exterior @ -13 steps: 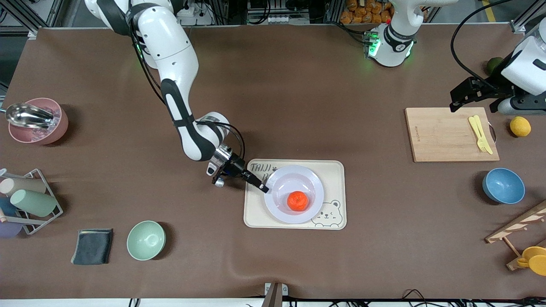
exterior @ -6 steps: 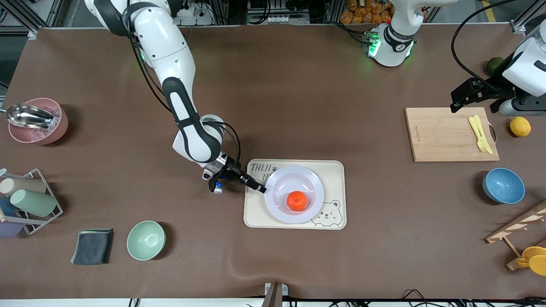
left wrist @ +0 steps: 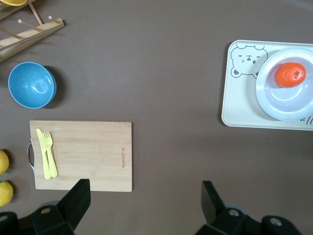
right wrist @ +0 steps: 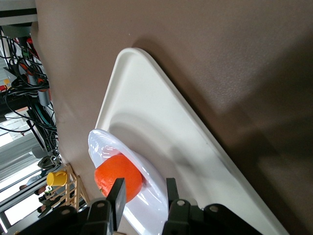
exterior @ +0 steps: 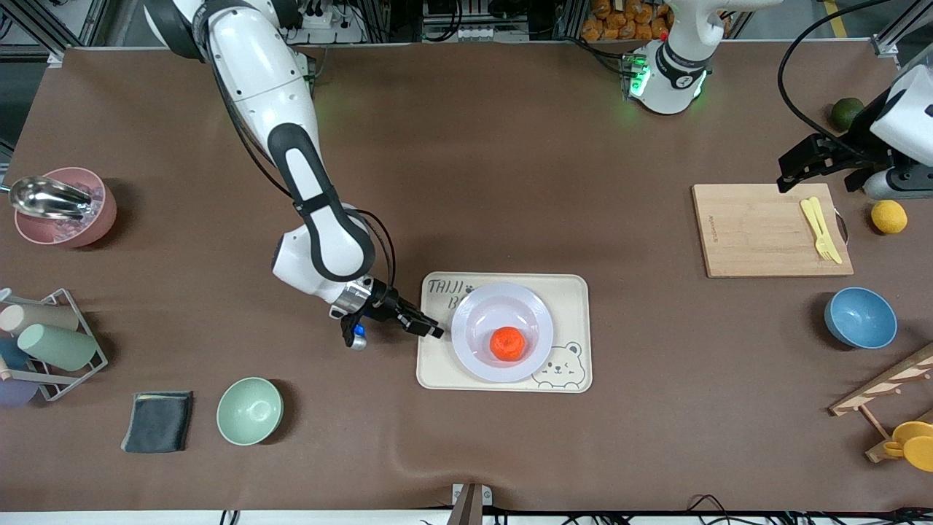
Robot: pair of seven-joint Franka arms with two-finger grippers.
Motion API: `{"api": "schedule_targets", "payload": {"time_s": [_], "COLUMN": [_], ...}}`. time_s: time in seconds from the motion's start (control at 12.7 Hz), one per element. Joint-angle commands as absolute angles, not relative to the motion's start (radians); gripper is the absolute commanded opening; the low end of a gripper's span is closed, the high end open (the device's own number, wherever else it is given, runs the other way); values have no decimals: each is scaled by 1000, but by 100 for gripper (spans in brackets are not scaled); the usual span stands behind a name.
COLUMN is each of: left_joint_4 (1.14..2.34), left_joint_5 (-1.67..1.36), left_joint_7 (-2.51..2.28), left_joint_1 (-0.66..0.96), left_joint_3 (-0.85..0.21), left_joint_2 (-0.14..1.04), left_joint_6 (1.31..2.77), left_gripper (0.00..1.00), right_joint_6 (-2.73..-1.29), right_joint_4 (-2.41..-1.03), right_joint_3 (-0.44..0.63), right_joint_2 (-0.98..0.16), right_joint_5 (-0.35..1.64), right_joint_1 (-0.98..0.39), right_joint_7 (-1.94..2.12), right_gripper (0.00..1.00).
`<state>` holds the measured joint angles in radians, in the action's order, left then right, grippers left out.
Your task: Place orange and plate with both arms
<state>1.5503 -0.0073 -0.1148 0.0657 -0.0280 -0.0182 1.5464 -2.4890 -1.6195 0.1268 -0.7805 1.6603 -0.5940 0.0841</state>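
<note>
Landmark: the cream rectangular bear tray (exterior: 568, 292), its long side running along the brown worktop (exterior: 510, 160) from one arm's end to the other.
Plate: the round, glossy, pale white-lavender plate (exterior: 474, 306) lies flat on the tray, with no long axis to speak of.
Orange: the small round red-orange orange (exterior: 508, 343) rests in the plate's well, toward the edge nearer the front camera; in the left wrist view its dimpled spot (left wrist: 295, 74) faces up.
Right gripper: the right gripper (exterior: 431, 332) is low over the tray's edge at the right arm's end, just beside the plate rim, fingers (right wrist: 117, 197) apart with nothing between them.
Left gripper: the left gripper (left wrist: 144, 196) waits well away from the tray, over the bamboo cutting board (exterior: 758, 233), fingers spread and empty.
</note>
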Motion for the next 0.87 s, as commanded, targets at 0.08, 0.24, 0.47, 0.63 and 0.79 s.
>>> {"api": "schedule_targets", "payload": {"time_s": [0.08,0.24,0.47,0.63,0.79], "left_joint_4": [1529,1529,1529,1529,1529], "left_joint_5": [-8,-8,-8,-8,-8], "left_joint_7": [-110,-112,-112,-117,-124], "left_joint_1": [63,63,63,64,71], "left_joint_3": [-29,-31,-34,-40,-44], "left_joint_2": [-18,-20,-21,-23,-23], "left_joint_6": [1522,1522,1520,1520,1516], "left_gripper": [100,100,100,100,100], "right_joint_6": [-2341,-2280,-2139,-2030,-1923], "right_joint_4": [-1620,-1621,-1621,-1611,-1583], "right_joint_3": [115,115,123,144,214], "right_joint_2": [-716,-695,-686,-678,-676], "right_joint_5": [1400,1323,1218,1155,1103], "right_joint_1": [-493,-448,-362,-309,-305], "right_joint_7": [-128,-155,-155,-155,-153], "right_gripper": [43,49,59,77,88]}}
